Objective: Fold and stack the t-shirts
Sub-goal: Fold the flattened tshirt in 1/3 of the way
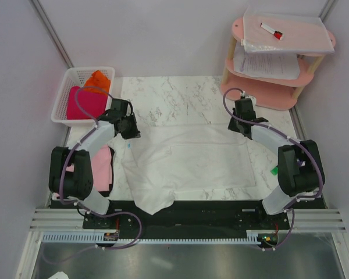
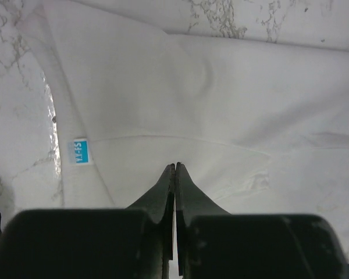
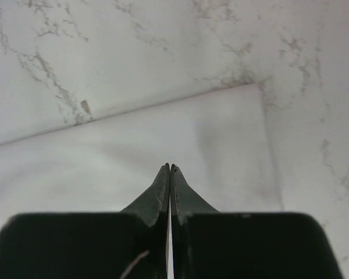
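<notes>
A white t-shirt (image 1: 189, 160) lies spread flat on the marble table, and one part hangs over the near edge. My left gripper (image 1: 130, 130) is shut and empty over its far left corner. In the left wrist view the shut fingertips (image 2: 175, 167) hover over the white cloth (image 2: 221, 99), near a blue label (image 2: 80, 151). My right gripper (image 1: 242, 123) is shut and empty over the far right corner. The right wrist view shows the tips (image 3: 170, 167) above the shirt's corner (image 3: 180, 139). A pale pink t-shirt (image 1: 102, 165) lies folded at the left. Magenta (image 1: 83, 103) and orange (image 1: 98, 79) t-shirts sit in the basket.
A white lattice basket (image 1: 63, 99) stands at the far left. A pink tiered shelf (image 1: 262, 96) at the far right holds white paper sheets (image 1: 285, 32) and a red marker (image 1: 271, 30). Bare marble (image 1: 180, 96) lies beyond the shirt. Grey walls enclose the table.
</notes>
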Motion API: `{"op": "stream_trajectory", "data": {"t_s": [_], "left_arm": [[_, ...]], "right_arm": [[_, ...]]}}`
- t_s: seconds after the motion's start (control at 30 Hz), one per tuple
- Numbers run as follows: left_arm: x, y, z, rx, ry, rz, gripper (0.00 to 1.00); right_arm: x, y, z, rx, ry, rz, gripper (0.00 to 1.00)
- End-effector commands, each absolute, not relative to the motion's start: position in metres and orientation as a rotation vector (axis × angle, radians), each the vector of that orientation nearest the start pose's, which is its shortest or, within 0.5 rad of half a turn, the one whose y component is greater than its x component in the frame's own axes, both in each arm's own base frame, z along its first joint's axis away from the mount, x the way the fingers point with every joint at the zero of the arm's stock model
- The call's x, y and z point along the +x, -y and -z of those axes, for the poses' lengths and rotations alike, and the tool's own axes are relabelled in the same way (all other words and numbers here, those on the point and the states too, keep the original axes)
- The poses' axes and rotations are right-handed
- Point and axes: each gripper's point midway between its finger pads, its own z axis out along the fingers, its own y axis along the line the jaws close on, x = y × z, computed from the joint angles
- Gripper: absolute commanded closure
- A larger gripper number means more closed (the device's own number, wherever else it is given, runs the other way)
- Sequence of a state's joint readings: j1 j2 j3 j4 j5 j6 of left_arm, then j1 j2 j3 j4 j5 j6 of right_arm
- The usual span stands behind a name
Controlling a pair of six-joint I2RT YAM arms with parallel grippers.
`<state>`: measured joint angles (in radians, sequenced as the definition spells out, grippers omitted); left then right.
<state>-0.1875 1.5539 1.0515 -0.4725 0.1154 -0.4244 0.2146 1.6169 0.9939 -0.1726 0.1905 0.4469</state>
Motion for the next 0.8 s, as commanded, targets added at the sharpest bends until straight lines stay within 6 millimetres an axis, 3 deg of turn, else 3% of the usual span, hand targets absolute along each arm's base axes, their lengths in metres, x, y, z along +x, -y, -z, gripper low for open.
{"op": "stream_trajectory", "data": {"t_s": [0.0,0.03,0.2,0.43,0.6,0.63,0.67,0.73,0.77], "left_arm": [[0.384,0.109,-0.078,-0.154,-2.597,0.344,0.98],[0.391,0.111,-0.081,-0.153,-2.591,0.347,0.98],[0.394,0.116,-0.052,-0.153,-2.688,0.353,0.98],[0.403,0.113,-0.033,-0.182,-2.733,0.302,0.98],[0.424,0.112,-0.029,-0.203,-2.728,0.266,0.98],[0.428,0.113,-0.029,-0.206,-2.725,0.262,0.98],[0.432,0.112,-0.019,-0.209,-2.743,0.246,0.98],[0.449,0.109,-0.026,-0.209,-2.727,0.208,0.98],[0.452,0.107,-0.013,-0.214,-2.757,0.181,0.98]], "right_arm": [[0.421,-0.101,-0.075,0.270,-2.347,-0.104,1.00],[0.420,-0.106,-0.071,0.256,-2.365,-0.102,1.00],[0.424,-0.110,-0.053,0.242,-2.432,-0.080,1.00],[0.431,-0.105,-0.021,0.253,-2.496,0.012,1.00],[0.453,-0.108,-0.007,0.283,-2.494,0.039,1.00],[0.455,-0.108,0.003,0.287,-2.510,0.053,1.00],[0.465,-0.111,-0.001,0.289,-2.492,0.045,1.00],[0.472,-0.111,0.008,0.295,-2.497,0.060,1.00],[0.484,-0.113,0.001,0.300,-2.474,0.052,1.00]]}}
